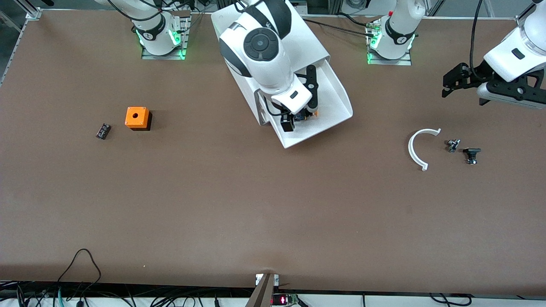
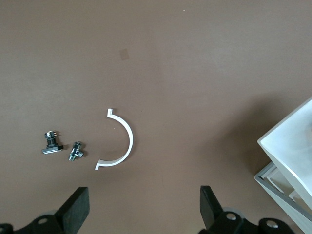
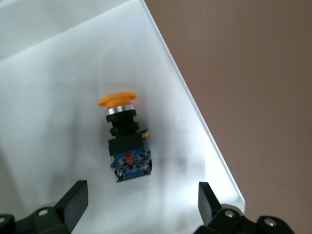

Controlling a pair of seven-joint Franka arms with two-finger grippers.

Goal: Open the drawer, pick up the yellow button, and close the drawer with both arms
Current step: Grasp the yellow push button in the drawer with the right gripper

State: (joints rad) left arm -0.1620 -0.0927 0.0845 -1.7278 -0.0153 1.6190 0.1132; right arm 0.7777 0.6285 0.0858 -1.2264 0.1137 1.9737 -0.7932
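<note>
The white drawer [image 1: 341,100] stands pulled open out of its white cabinet [image 1: 307,38]. The button [image 1: 309,116] lies on its side on the drawer floor, with a black body, a blue base and an orange-yellow cap. In the right wrist view the button [image 3: 124,139] lies just ahead of my right gripper [image 3: 141,204], which is open and empty. That right gripper [image 1: 300,115] hangs over the open drawer. My left gripper [image 1: 463,91] is open and empty, up over the table toward the left arm's end. It also shows in the left wrist view [image 2: 144,207].
A white curved piece [image 1: 416,149] and two small dark parts [image 1: 453,145] [image 1: 471,154] lie under the left gripper's area. An orange cube with a hole [image 1: 137,117] and a small black part [image 1: 103,131] lie toward the right arm's end.
</note>
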